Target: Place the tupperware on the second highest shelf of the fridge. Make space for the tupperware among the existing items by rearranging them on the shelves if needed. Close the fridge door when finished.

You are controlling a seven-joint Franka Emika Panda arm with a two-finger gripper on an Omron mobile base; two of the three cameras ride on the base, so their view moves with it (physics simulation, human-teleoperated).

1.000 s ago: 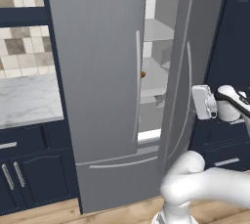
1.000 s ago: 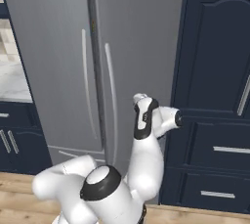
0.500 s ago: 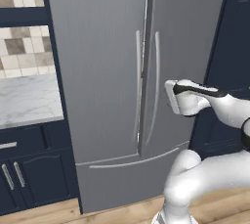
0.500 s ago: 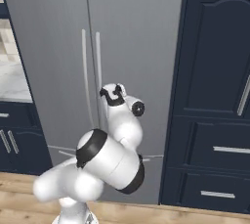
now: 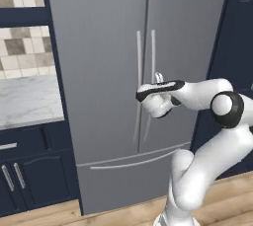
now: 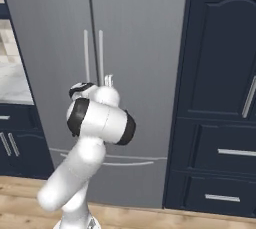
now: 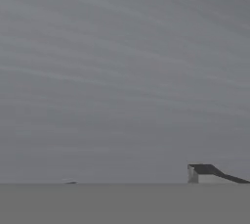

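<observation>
The grey fridge (image 5: 99,47) stands with both doors shut, its two slim handles (image 5: 146,62) side by side. My gripper (image 5: 158,77) rests against the right door just beside those handles, fingers pointing up. From the other side the gripper (image 6: 108,80) shows close to the right handle (image 6: 100,53). In the hand view the door's grey face (image 7: 122,71) is very near, and my gripper (image 7: 134,179) has its tips apart with nothing between them. The tupperware, the shelves and the existing items are hidden behind the doors.
A marble counter (image 5: 24,101) with navy cabinets (image 5: 29,180) below lies to the fridge's left. Tall navy cabinet doors and drawers (image 6: 220,73) flank its right. The fridge's wide lower drawer (image 5: 128,170) sits beneath my arm, above the wooden floor (image 6: 150,218).
The right fridge door has swung from ajar to fully shut. My arm swept left with it, up to the handles. The jaws have narrowed.
</observation>
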